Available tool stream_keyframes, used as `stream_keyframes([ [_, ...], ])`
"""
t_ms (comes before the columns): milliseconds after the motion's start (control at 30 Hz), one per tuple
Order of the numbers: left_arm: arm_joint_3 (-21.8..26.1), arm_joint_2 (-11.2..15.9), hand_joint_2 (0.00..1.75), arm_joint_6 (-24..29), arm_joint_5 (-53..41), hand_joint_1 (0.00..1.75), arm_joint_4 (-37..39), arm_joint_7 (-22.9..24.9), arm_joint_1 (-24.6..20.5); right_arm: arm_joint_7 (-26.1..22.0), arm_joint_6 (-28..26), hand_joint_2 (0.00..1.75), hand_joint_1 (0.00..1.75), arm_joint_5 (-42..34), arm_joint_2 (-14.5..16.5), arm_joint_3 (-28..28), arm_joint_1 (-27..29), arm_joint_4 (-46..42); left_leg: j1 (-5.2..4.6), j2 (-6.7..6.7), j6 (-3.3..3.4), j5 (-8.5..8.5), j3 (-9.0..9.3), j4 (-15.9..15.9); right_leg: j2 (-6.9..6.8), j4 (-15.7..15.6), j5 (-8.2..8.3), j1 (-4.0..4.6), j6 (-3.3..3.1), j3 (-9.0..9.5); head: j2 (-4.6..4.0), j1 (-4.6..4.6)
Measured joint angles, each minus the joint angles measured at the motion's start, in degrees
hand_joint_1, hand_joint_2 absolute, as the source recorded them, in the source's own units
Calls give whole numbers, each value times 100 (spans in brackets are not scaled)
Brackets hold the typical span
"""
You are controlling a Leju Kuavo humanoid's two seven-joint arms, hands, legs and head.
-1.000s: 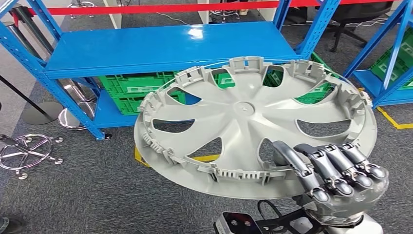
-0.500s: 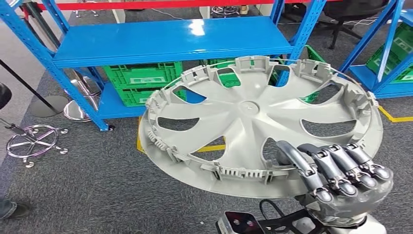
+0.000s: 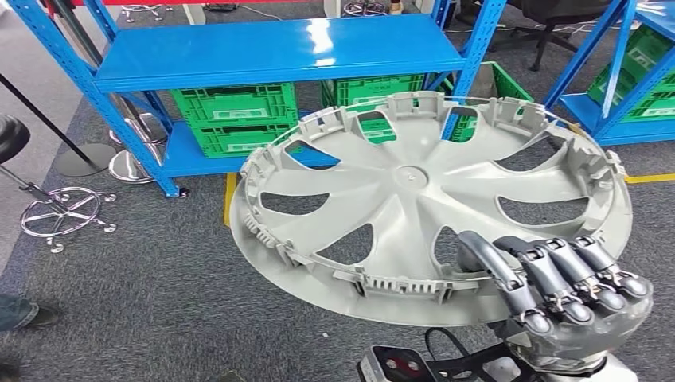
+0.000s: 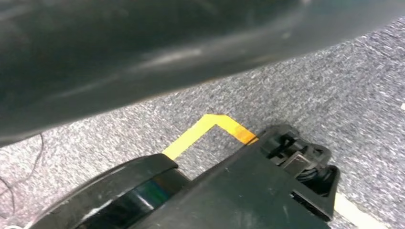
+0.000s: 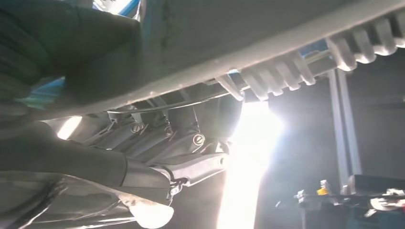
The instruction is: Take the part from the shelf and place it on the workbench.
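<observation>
A large silver-grey wheel cover (image 3: 406,187) with curved spokes and a clipped rim hangs tilted over the carpet in the head view. My right hand (image 3: 557,294) grips its near right rim, with the fingers curled over the edge from below. In the right wrist view the cover's ribbed rim (image 5: 286,52) runs across the picture, with the hand's fingers (image 5: 157,143) wrapped under it. The blue shelf (image 3: 278,52) stands behind the cover, its top board bare.
Green crates (image 3: 235,115) sit on the shelf's lower board. A second blue rack (image 3: 629,79) with green crates stands at the right. Chrome stool bases (image 3: 64,211) and a post base are at the left. Yellow floor tape (image 3: 231,199) marks the carpet. A person's shoe (image 3: 20,312) shows at the left edge.
The whole picture has shifted, so the camera has moved: the shelf sits higher in view and the crates show more. The cover stays in my right hand's grip.
</observation>
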Motion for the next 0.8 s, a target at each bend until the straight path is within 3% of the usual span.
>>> stream_keyframes([
  [33, 15, 0, 0, -1, -1, 0, 0, -2, 4, 0, 1, 175, 175, 1, 3, -5, 2, -1, 12, -3, -32, -9, -27, 1, -12, 24, 50, 3, -47, -62, 0, -1],
  [67, 28, 0, 0, -2, -1, 0, 0, -3, 17, 0, 1, 175, 175, 1, 6, -11, 4, -2, 22, -6, -65, -140, -64, 69, -25, 35, 107, 2, -102, -127, 0, -2],
  [100, 35, -1, 0, -2, -1, 0, 0, -3, 30, 0, 2, 175, 175, 3, 8, -17, 6, -2, 30, -9, -94, -393, -111, 243, -38, 40, 175, 0, -152, -198, 0, -10],
  [167, 44, -1, 0, -3, -2, 0, 0, -3, 38, 0, 2, 175, 175, 7, 10, -28, 8, -3, 37, -11, -131, -1057, -229, 929, -52, 64, 314, 19, -213, -354, 0, -16],
  [200, 47, 0, 0, -2, -3, 0, 0, -3, 34, 0, 2, 175, 175, 8, 10, -31, 9, -3, 36, -11, -137, -1261, -272, 1322, -57, 89, 384, 33, -224, -440, 0, -19],
  [233, 50, 1, 0, -2, -3, 0, 0, -3, 29, 0, 2, 175, 175, 8, 10, -33, 9, -3, 34, -12, -134, -1306, -276, 1623, -61, 126, 450, 46, -229, -538, 0, -17],
  [267, 52, 0, 0, -2, -4, 0, 0, -3, 26, 0, 2, 175, 175, 9, 10, -34, 10, -3, 30, -13, -119, -1213, -209, 1757, -64, 177, 506, 60, -233, -649, 0, -17],
  [300, 53, -1, 0, -2, -5, 0, 0, -3, 26, 0, 2, 175, 175, 9, 10, -37, 10, -3, 22, -15, -91, -1043, -54, 1682, -64, 236, 554, 72, -233, -772, 0, -17],
  [333, 53, -2, 0, -2, -6, 0, 0, -3, 23, 0, 2, 175, 175, 9, 11, -40, 11, -3, 6, -20, -44, -894, 191, 1414, -62, 297, 594, 82, -230, -886, 0, -17],
  [400, 55, -1, 0, -1, -9, 0, -2, -3, 11, 0, 1, 175, 175, 9, 13, -50, 14, -4, -35, -31, 72, -908, 776, 585, -62, 403, 666, 98, -203, -1055, 0, -12],
  [467, 56, -3, 0, 0, -15, 0, -4, -3, -7, 3, 0, 175, 175, 8, 14, -58, 16, -10, -75, -38, 128, -1048, 1057, 72, -75, 442, 755, 85, -144, -1142, 0, -11],
  [533, 59, -12, 0, 1, -27, 0, -4, -1, -9, 7, 1, 175, 175, 6, 14, -64, 20, -17, -77, -33, 149, -975, 1008, -37, -74, 431, 823, 68, -71, -1197, 0, -19],
  [567, 62, -17, 0, 2, -36, 0, -4, 8, -9, 7, 1, 175, 175, 5, 14, -66, 22, -19, -64, -27, 176, -910, 955, -69, -61, 468, 753, 64, -36, -1246, 0, -16],
  [633, 70, -32, 0, 3, -54, 0, -4, 26, -13, 11, 2, 175, 175, 4, 14, -69, 26, -20, -30, -16, 217, -769, 828, -115, -33, 796, 329, 43, 31, -1381, 0, -8],
  [700, 84, -42, 0, 1, -60, 0, -4, 35, -14, 18, 2, 175, 175, 3, 14, -70, 26, -21, -24, -11, 227, -636, 667, -112, -29, 1466, -141, 7, 97, -1556, 0, 0],
  [733, 90, -45, 0, 1, -62, 0, -4, 38, -11, 20, 2, 175, 175, 2, 14, -70, 27, -21, -22, -4, 220, -569, 582, -107, -30, 1776, -188, -13, 125, -1609, 0, -1],
  [767, 95, -45, 0, 0, -67, 0, -4, 41, -9, 21, 2, 175, 175, 2, 14, -70, 27, -21, -20, 3, 207, -505, 493, -99, -30, 1961, -93, -32, 150, -1606, 0, -2],
  [800, 99, -45, 0, -1, -74, 0, -4, 44, -8, 22, 2, 175, 175, 3, 14, -70, 27, -21, -14, 9, 189, -448, 408, -87, -31, 1962, 102, -49, 170, -1515, 0, -2],
])
